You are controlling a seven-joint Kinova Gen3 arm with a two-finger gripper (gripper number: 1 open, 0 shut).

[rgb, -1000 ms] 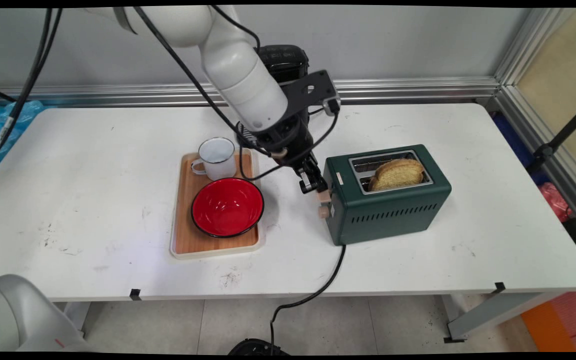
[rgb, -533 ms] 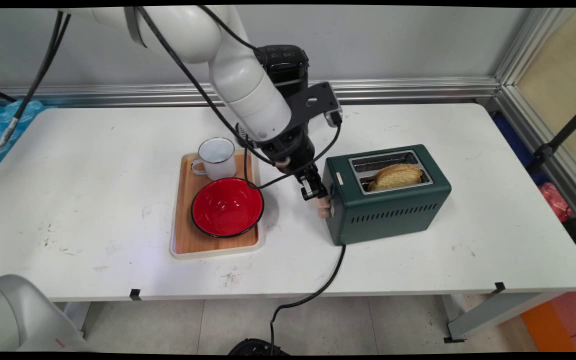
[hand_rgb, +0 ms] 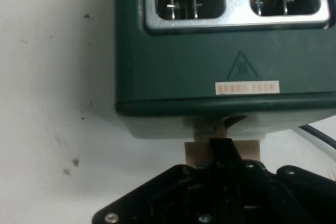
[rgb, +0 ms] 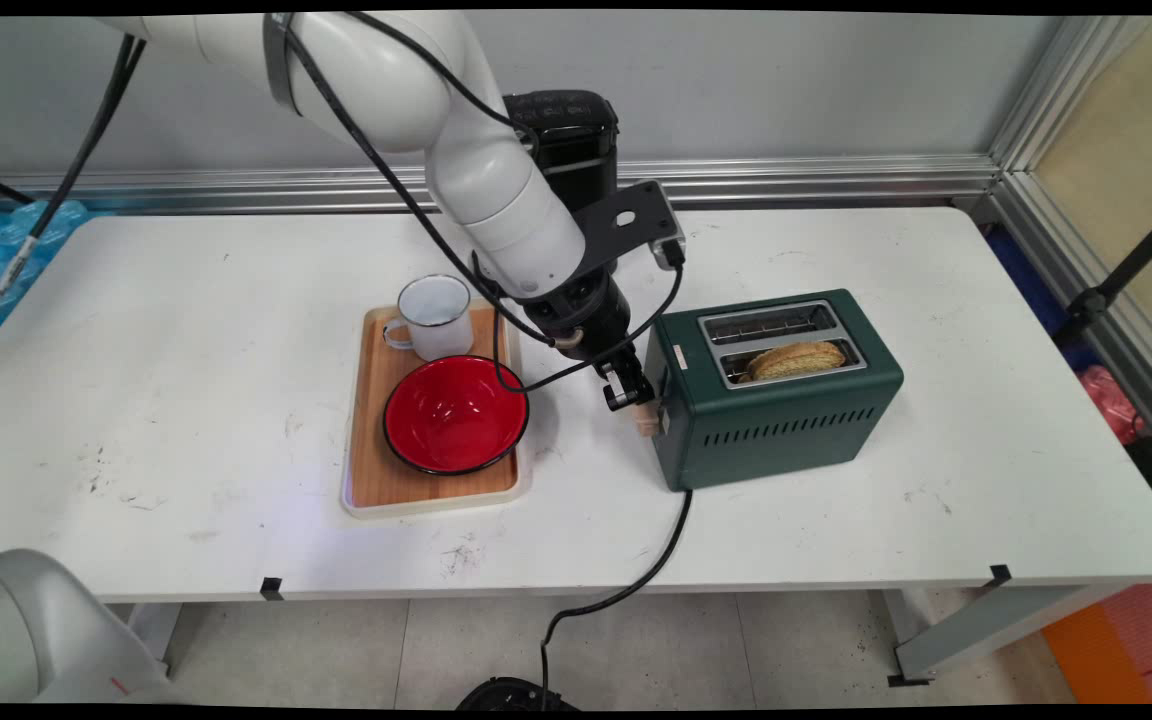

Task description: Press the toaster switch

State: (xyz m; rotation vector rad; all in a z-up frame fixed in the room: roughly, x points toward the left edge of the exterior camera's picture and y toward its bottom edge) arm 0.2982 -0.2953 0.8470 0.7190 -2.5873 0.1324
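End effector [rgb: 630,392] on top of beige lever [rgb: 646,421] at green toaster [rgb: 776,400] end face; fingers together, tip touching lever. Lever directly beneath tip. Toast [rgb: 796,358] sunk low in slot beyond. Tray [rgb: 431,500] left of end effector.

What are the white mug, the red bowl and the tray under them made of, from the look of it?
The white mug looks like enamelled metal: thin wall, dark rim line. The red bowl is glossy red inside with a black rim; lacquered plastic or enamel, I cannot tell which. The tray has a wood-grain floor, probably bamboo or laminate, inside a matte cream rim that looks plastic.
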